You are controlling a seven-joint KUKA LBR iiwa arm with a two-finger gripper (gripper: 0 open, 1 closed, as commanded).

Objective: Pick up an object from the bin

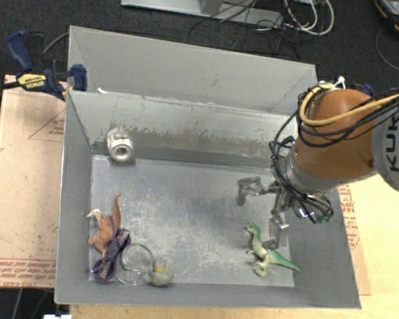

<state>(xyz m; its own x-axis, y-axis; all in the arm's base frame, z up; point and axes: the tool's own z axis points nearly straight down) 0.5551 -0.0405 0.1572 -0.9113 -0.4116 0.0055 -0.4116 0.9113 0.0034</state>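
Observation:
A green toy dinosaur (267,254) lies near the bin's front right corner, its tail pointing right. My gripper (261,211) hangs just above and behind it with the fingers spread open. One fingertip (276,232) is right over the dinosaur's back, while the other (243,191) stands off to the left above bare floor. Nothing is between the fingers.
A small silver can (120,144) lies at the back left corner. At the front left sit an orange toy dinosaur (106,227), a purple strip (109,258), a clear round cup (135,263) and a small pale ball (162,275).

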